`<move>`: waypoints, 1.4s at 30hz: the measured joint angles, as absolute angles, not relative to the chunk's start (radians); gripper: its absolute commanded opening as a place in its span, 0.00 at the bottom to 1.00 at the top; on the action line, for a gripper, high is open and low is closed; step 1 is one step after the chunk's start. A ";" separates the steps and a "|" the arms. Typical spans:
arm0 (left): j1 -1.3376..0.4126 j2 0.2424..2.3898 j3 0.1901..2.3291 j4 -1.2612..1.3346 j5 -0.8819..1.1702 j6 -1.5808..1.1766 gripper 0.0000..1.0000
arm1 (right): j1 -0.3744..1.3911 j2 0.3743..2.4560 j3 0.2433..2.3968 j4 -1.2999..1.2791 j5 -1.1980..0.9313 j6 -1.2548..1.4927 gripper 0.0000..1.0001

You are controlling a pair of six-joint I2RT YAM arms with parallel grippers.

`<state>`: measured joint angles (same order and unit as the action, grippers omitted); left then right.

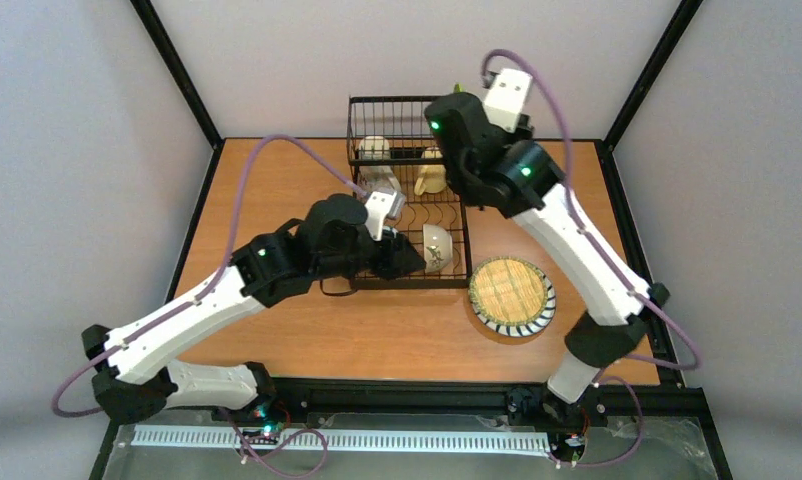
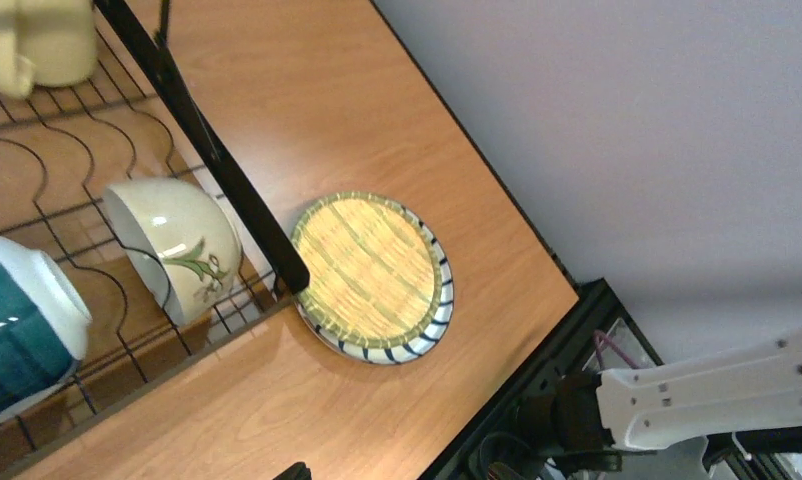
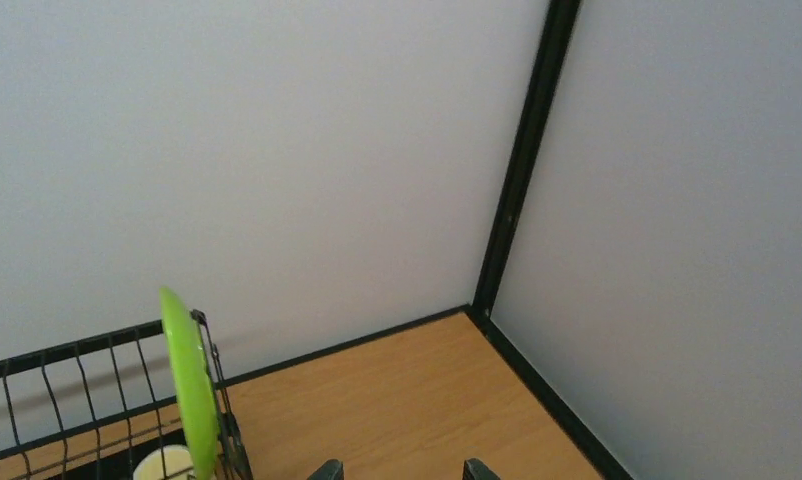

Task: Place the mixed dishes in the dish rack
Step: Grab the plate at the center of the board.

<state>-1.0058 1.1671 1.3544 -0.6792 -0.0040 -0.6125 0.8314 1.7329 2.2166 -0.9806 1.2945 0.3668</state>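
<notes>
Hovering with my right gripper (image 3: 400,468) open and empty. The green plate (image 3: 189,385) stands on edge at the rack's (image 3: 77,350) wire wall, left of my fingertips, not touching.

- Only the tips of the right fingers (image 3: 326,469) are shown; the rest is cut off at the bottom edge.
- Left of them, the lime-green plate (image 3: 190,385) is cropped at its lower end.
- In the left wrist view, the teal-and-white bowl (image 2: 17,335) is clipped by the left edge and the cream-yellow mug (image 2: 39,40) by the top.
</notes>
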 measured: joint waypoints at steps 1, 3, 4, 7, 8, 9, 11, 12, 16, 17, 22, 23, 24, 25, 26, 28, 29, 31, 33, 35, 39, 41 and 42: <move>-1.006 1.186 1.355 -0.680 0.010 -0.612 1.00 | 0.831 1.697 2.197 -1.044 1.283 0.444 0.69; -1.006 1.219 1.355 -0.681 0.036 -0.612 1.00 | 0.818 1.639 2.156 -1.156 1.246 0.585 0.69; -1.006 1.238 1.355 -0.681 0.049 -0.612 1.00 | 0.807 1.608 2.120 -1.197 1.224 0.645 0.69; -1.006 1.291 1.356 -0.680 0.087 -0.610 1.00 | 0.767 1.522 1.969 -1.267 1.152 0.778 0.69; -1.005 1.306 1.356 -0.680 0.097 -0.609 1.00 | 0.750 1.494 1.909 -1.282 1.124 0.813 0.69; -1.005 1.324 1.356 -0.679 0.112 -0.609 1.00 | 0.733 1.468 1.850 -1.289 1.094 0.839 0.69; -1.006 1.351 1.356 -0.674 0.134 -0.609 1.00 | 0.690 1.415 1.723 -1.285 1.024 0.876 0.69; -1.006 1.365 1.356 -0.670 0.146 -0.609 1.00 | 0.663 1.389 1.664 -1.280 0.985 0.886 0.69; -1.006 1.414 1.351 -0.649 0.189 -0.610 1.00 | 0.516 1.283 1.462 -1.213 0.822 0.900 0.69; -1.006 1.427 1.351 -0.642 0.198 -0.610 1.00 | 0.482 1.258 1.425 -1.196 0.786 0.899 0.69; -1.006 1.492 1.346 -0.612 0.241 -0.611 1.00 | 0.295 1.123 1.238 -1.089 0.570 0.897 0.69; -1.006 1.503 1.344 -0.604 0.247 -0.612 1.00 | 0.270 1.107 1.208 -1.071 0.532 0.896 0.69; -1.006 1.511 1.342 -0.598 0.253 -0.613 1.00 | 0.252 1.096 1.183 -1.054 0.500 0.896 0.69; -1.006 1.520 1.339 -0.592 0.259 -0.615 1.00 | 0.234 1.086 1.153 -1.037 0.465 0.896 0.69; -1.006 1.529 1.334 -0.583 0.264 -0.617 1.00 | 0.221 1.080 1.127 -1.025 0.434 0.897 0.69; -1.007 1.543 1.326 -0.570 0.273 -0.619 1.00 | 0.194 1.070 1.072 -0.996 0.374 0.902 0.69; -1.007 1.550 1.321 -0.562 0.278 -0.622 1.00 | 0.180 1.068 1.047 -0.985 0.344 0.906 0.69; -1.008 1.568 1.314 -0.550 0.285 -0.625 1.00 | 0.151 1.061 0.998 -0.961 0.290 0.914 0.69; -1.013 1.588 1.311 -0.542 0.292 -0.625 1.00 | 0.123 1.051 0.951 -0.938 0.241 0.925 0.69; -1.017 1.608 1.311 -0.534 0.298 -0.625 1.00 | 0.094 1.038 0.907 -0.926 0.198 0.941 0.69; -1.022 1.654 1.311 -0.515 0.308 -0.625 1.00 | 0.052 1.011 0.855 -0.915 0.146 0.962 0.69; -1.023 1.685 1.315 -0.512 0.312 -0.625 1.00 | 0.038 1.000 0.841 -0.912 0.131 0.968 0.69; -1.023 1.703 1.320 -0.513 0.314 -0.624 1.00 | 0.032 0.994 0.834 -0.908 0.124 0.970 0.69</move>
<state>-1.0229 1.7027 1.3201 -0.5125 0.3141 -0.6243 0.0322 0.9943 0.8337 -0.9081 0.1238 0.9699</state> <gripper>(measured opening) 0.996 0.691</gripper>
